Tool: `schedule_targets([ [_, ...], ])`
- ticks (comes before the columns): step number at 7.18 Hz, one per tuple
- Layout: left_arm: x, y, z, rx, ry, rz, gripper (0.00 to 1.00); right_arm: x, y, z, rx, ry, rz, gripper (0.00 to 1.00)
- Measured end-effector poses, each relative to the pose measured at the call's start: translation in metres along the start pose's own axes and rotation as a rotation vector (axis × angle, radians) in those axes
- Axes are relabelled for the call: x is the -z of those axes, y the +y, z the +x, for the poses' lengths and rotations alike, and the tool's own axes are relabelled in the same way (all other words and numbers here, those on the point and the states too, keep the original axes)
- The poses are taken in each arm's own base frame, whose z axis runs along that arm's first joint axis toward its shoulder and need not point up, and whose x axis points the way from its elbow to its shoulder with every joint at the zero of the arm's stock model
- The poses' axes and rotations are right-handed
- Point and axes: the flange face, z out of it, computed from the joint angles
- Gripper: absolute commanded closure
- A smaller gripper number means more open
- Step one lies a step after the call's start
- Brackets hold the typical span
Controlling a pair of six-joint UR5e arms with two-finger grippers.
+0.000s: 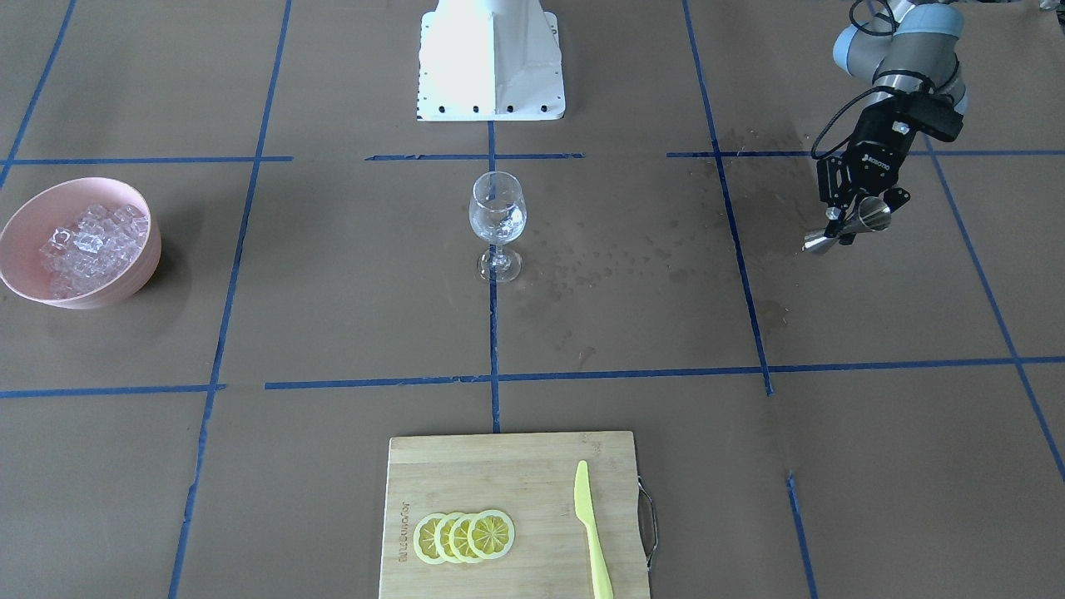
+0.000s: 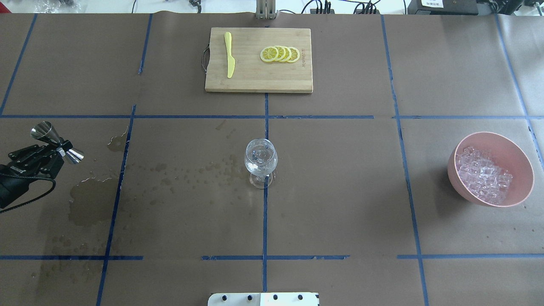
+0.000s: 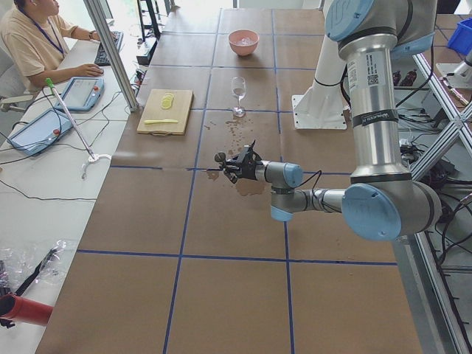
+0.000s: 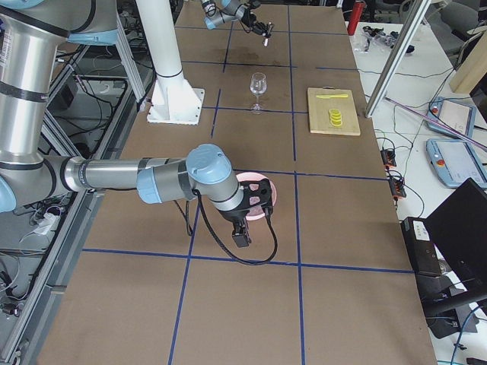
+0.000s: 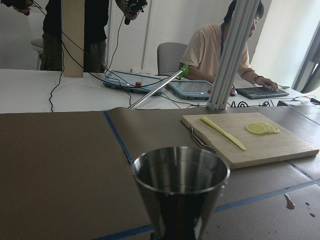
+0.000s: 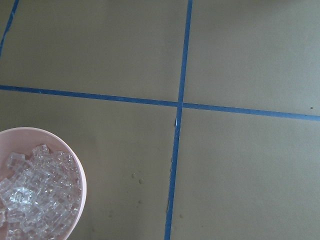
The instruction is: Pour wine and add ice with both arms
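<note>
My left gripper (image 1: pixel 844 223) is shut on the waist of a steel jigger (image 1: pixel 861 220) and holds it tilted above the table, well to the side of the wine glass (image 1: pixel 497 218). They also show in the overhead view: gripper (image 2: pixel 63 151), jigger (image 2: pixel 50 132). The jigger's cup (image 5: pixel 180 182) is at the lower middle of the left wrist view. The clear stemmed glass (image 2: pixel 260 160) stands upright at the table's middle. The ice (image 2: pixel 484 175) is heaped in a pink bowl (image 2: pixel 517 161). My right gripper (image 4: pixel 257 199) hovers over that bowl; it is open. The right wrist view shows the ice (image 6: pixel 35 197) at lower left.
A wooden cutting board (image 2: pixel 255 78) with lemon slices (image 2: pixel 280 54) and a yellow-green knife (image 2: pixel 229 59) lies at the far edge. Wet stains (image 2: pixel 91 204) darken the brown paper between jigger and glass. The white pedestal (image 1: pixel 491 62) stands behind the glass. An operator (image 3: pixel 37 40) sits beyond the table.
</note>
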Motion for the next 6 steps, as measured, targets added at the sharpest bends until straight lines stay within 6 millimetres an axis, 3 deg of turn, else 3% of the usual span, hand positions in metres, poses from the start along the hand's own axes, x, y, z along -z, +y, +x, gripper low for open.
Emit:
schedule_targets([
  [3, -0.010, 0.035, 0.012, -0.050, -0.035, 0.009, 1.00, 0.000, -0.001, 0.000, 0.002, 0.000, 0.002, 0.00],
  [6, -0.018, 0.052, 0.023, -0.125, -0.045, 0.018, 1.00, 0.001, -0.001, 0.000, 0.002, 0.001, 0.004, 0.00],
])
